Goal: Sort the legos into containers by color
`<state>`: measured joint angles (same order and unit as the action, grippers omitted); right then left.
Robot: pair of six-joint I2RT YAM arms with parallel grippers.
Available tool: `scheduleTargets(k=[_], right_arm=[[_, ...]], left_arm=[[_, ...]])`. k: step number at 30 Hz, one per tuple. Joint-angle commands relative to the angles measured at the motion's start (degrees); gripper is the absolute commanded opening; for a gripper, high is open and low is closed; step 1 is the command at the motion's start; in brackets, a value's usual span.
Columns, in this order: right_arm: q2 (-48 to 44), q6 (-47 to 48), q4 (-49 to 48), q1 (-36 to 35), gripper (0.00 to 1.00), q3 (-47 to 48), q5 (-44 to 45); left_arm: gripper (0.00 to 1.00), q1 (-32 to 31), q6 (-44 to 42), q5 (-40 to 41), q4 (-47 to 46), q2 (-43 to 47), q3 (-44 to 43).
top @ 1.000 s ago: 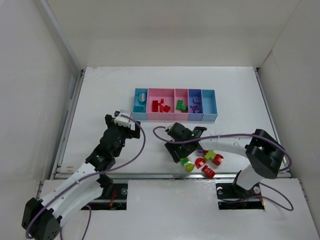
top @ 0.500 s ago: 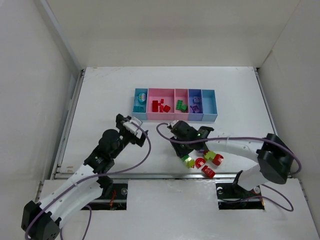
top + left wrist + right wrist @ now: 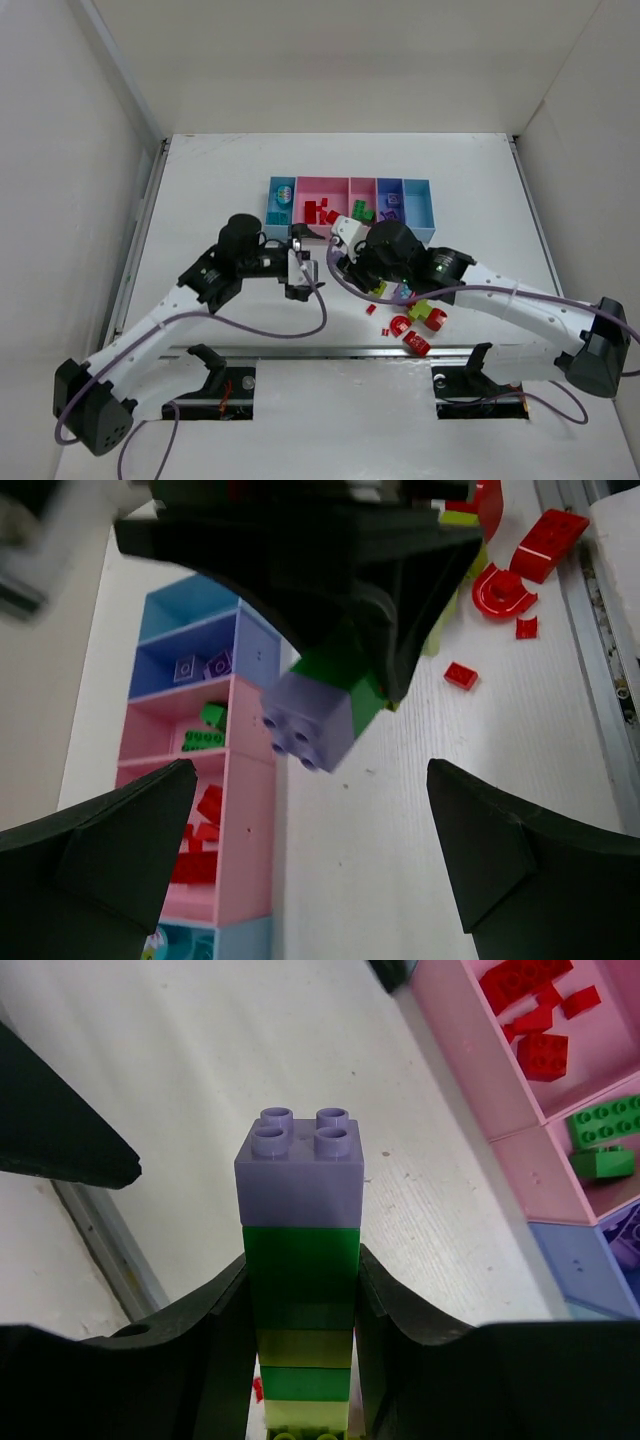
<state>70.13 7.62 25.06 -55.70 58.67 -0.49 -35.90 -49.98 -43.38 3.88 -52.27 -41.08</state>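
Right now your right pincer [image 3: 300, 1295] is clenching a stacked cluster [image 3: 300, 1230] of legos between both fingers. A purple brick is sitting on top, and green and yellow-green layers are running down between the jaws. In the top view you are holding the cluster near the front wall of the containers [image 3: 405, 237], roughly level with the wide pink bin and apart from the row.

Your left pincer [image 3: 299, 262] is gaping wide and facing the cluster head on. Its fingers [image 3: 100, 850] are standing on either side of the stack, and neither is touching it.

Red bricks are lying in the wide pink bin, green ones in the next pink bin, and purple ones in the purple-blue bin.

In front of your right arm, loose legos are lying on the surface [image 3: 200, 190]: a red arch [image 3: 400, 325], a red brick [image 3: 416, 343], a yellow-green piece [image 3: 420, 310] and a tiny red single [image 3: 371, 310]. They are crowding close to the metal rail [image 3: 300, 350] at the near edge.

Bare white surface is showing to the left of the containers and behind them, up to the enclosure walls.
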Motion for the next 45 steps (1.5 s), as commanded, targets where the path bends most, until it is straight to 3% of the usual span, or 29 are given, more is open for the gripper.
scheduleTargets(k=[1,4,16,23,24,25,28,29,32,35,40,45], right_arm=[[-0.08,6.7,-2.03,-0.11,0.0,2.41,-0.48],[-2.26,7.41,-2.03,-0.11,0.0,1.71,-0.48],[-5.18,10.58,-3.17,-1.69,0.0,0.04,-4.34],[-2.98,10.58,-1.5,-2.22,0.0,0.21,-2.76],[-2.98,10.58,-1.5,-2.22,0.0,0.21,-2.76],[-2.98,10.58,-2.03,-2.22,0.0,0.21,-2.76],[-2.98,10.58,-2.03,-2.22,0.0,0.21,-2.76],[-2.98,10.58,-2.03,-2.22,0.0,0.21,-2.76],[-2.46,10.58,-2.56,-2.22,0.0,0.21,-2.76],[-2.45,9.97,-3.78,-2.22,0.0,0.21,-2.76],[-3.59,5.85,-6.42,-2.22,0.0,-4.52,1.71],[-4.91,-0.93,-8.0,-0.9,0.0,-10.33,3.93]], left_arm=[[1.0,-0.14,-8.27,-10.4,10.65,-6.23,-8.91],[0.98,-0.66,-18.21,-12.87,19.3,-10.56,-15.42],[0.83,-1.19,-27.9,-14.02,28.64,-16.1,-20.71],[0.63,-1.71,-27.9,-14.02,29.17,-16.11,-21.32],[0.59,-1.72,-27.9,-14.02,29.17,-16.11,-21.32],[0.49,-1.72,-27.9,-14.02,29.17,-16.11,-21.32],[0.39,-1.72,-27.9,-14.54,29.17,-16.11,-21.32],[0.39,-1.72,-27.37,-14.54,28.65,-16.11,-21.32],[0.24,-1.72,-24.22,-14.54,25.93,-16.11,-20.79],[0.0,-1.72,-18.15,-14.54,21.71,-16.11,-19.48],[0.0,-1.72,-12.62,-10.52,16.88,-15.05,-18.43],[0.0,-1.72,8.36,3.1,1.68,-13.39,-15.18]])
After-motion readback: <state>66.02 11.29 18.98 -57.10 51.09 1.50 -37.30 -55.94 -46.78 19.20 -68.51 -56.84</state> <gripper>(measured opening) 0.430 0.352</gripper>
